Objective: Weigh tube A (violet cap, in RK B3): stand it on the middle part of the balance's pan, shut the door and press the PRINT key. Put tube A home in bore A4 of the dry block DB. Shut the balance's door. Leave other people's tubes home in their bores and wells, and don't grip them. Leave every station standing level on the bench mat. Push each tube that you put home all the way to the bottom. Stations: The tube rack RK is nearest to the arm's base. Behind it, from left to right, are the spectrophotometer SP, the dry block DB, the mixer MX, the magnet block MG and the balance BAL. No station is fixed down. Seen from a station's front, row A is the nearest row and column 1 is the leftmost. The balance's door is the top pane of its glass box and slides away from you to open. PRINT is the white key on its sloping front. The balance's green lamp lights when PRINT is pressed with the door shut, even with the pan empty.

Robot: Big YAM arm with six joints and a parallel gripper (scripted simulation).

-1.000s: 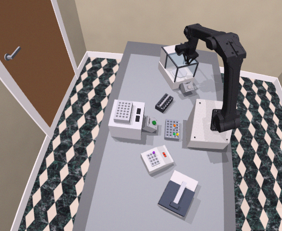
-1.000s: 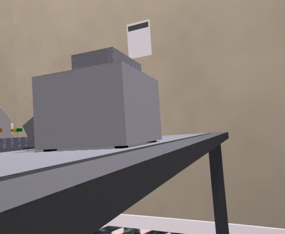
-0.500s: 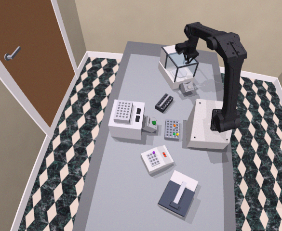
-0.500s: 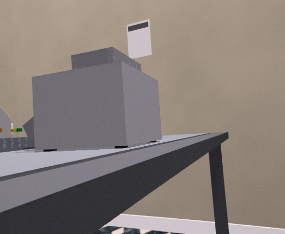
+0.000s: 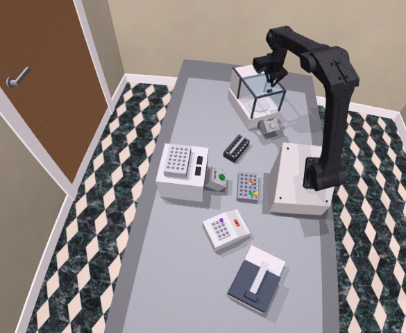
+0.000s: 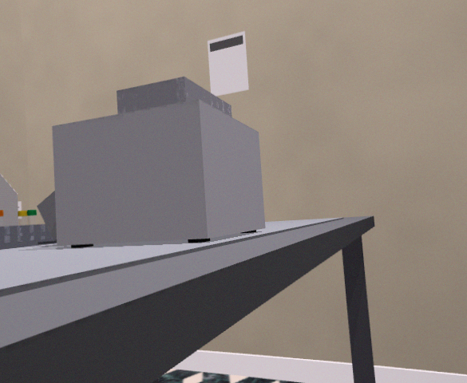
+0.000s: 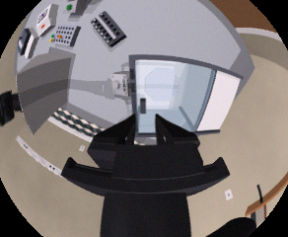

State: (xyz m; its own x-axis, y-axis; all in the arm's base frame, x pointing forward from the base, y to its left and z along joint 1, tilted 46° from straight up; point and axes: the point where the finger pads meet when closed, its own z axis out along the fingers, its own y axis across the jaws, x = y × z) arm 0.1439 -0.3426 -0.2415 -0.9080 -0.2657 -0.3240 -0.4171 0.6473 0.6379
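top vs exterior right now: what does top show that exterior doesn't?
Only top: the balance with the pincer above its glass top, fingers slightly apart and holding nothing; the violet-capped tube seated in the dry block; the spectrophotometer.
Only exterior: the table leg and a white card on the wall.
Both: the big grey-white box station and the rack's orange, yellow and green caps.
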